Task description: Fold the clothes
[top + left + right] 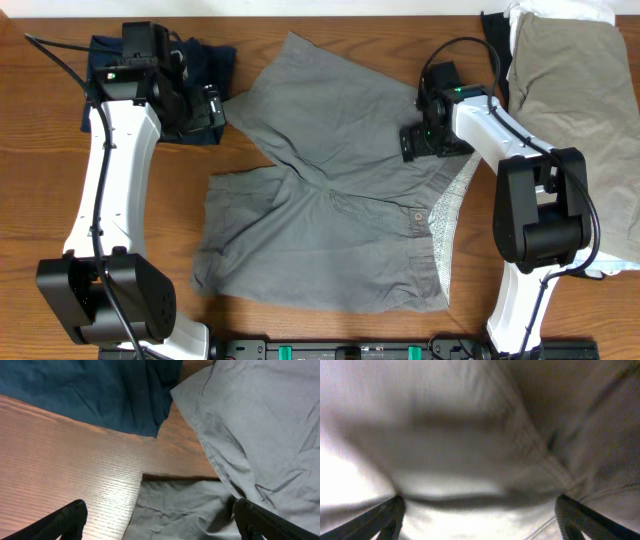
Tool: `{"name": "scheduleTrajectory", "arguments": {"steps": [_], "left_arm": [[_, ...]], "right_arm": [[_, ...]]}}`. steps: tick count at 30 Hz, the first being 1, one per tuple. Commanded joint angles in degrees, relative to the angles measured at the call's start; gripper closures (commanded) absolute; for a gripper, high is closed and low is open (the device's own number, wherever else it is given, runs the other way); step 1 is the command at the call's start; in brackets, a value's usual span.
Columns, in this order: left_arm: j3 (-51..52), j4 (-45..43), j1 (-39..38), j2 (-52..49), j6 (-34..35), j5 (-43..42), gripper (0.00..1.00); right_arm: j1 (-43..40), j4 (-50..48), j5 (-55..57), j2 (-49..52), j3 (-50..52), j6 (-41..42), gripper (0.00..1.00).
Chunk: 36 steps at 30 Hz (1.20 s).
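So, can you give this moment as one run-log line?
grey shorts: unfolded | left gripper: open, beside leg hem | right gripper: open, over shorts near waistband

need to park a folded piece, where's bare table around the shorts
Bare table lies outside the left arm at the left edge, and between that arm and the grey shorts. A thin strip runs along the far edge above the shorts. Crowded: the right side, filled by the right arm and tan pile.
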State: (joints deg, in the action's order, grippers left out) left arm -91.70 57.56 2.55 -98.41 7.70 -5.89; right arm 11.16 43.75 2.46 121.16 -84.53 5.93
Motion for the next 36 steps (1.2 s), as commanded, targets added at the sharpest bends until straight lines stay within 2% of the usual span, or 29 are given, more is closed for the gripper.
{"name": "scheduleTrajectory", "arguments": {"steps": [1, 5, 17, 20, 22, 25, 29, 33, 36], "left_arm": [[0.4, 0.0, -1.2, -0.6, -2.8, 0.6, 0.05], [1.3, -0.9, -2.7, -1.1, -2.8, 0.6, 0.05], [2.7, -1.3, -6.3, -5.2, -2.8, 0.6, 0.05], [2.7, -2.0, -6.9, -6.5, -3.0, 0.6, 0.05], [2.7, -2.7, -7.0, -7.2, -3.2, 0.6, 0.05], [2.7, -4.3, -7.0, -8.1, -4.1, 0.6, 0.05], [2.6, -5.1, -7.0, -6.9, -4.9, 0.6, 0.05], [2.6, -1.8, -7.0, -2.7, -1.2, 0.6, 0.04], [2.6, 3.0, -7.0, 1.0, 3.4, 0.6, 0.04]], "right_arm": [[-0.7, -5.9, 6.4, 4.3, 0.2, 0.4, 0.01], [-1.9, -17.7, 6.3, 8.3, 0.2, -0.4, 0.01], [-6.4, -41.8, 3.2, 16.0, 0.2, -1.8, 0.01], [-8.2, -43.8, -1.2, 14.8, -2.3, -2.8, 0.01], [-9.3, -41.8, -3.1, 13.7, -5.6, -2.8, 0.01], [-10.5, -33.2, -4.9, 11.1, -13.2, -2.8, 0.01], [-10.8, -16.6, -5.4, 6.2, -23.0, -4.1, 0.01], [-10.0, -1.1, -6.0, -0.5, -29.9, -4.7, 0.01], [-8.7, 8.4, -6.4, -6.7, -30.9, -2.2, 0.01]]}}
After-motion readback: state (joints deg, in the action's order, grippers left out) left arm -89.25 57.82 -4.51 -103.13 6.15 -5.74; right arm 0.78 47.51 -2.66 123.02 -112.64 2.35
